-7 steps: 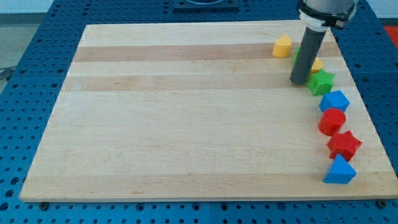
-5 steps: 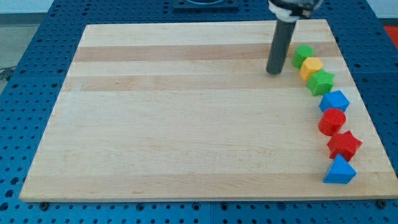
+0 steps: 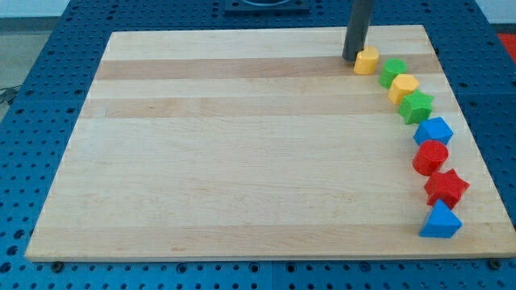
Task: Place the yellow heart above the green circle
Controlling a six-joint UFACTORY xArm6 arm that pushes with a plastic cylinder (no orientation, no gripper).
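Observation:
The yellow heart (image 3: 367, 60) lies near the board's top right. The green circle (image 3: 393, 71) sits just to its right and slightly lower, close to it. My tip (image 3: 351, 58) stands just left of the yellow heart, at about its upper edge, close to it or touching it; the rod rises out of the view's top.
Below the green circle a chain of blocks runs down the board's right side: a yellow block (image 3: 403, 86), a green star (image 3: 417, 106), a blue block (image 3: 434, 130), a red circle (image 3: 430, 156), a red star (image 3: 446, 188), a blue triangle (image 3: 440, 221). The board's top edge (image 3: 242, 32) is near my tip.
The rod has moved left and toward the view's top, from beside the green star to the left of the yellow heart. The blocks have not visibly moved.

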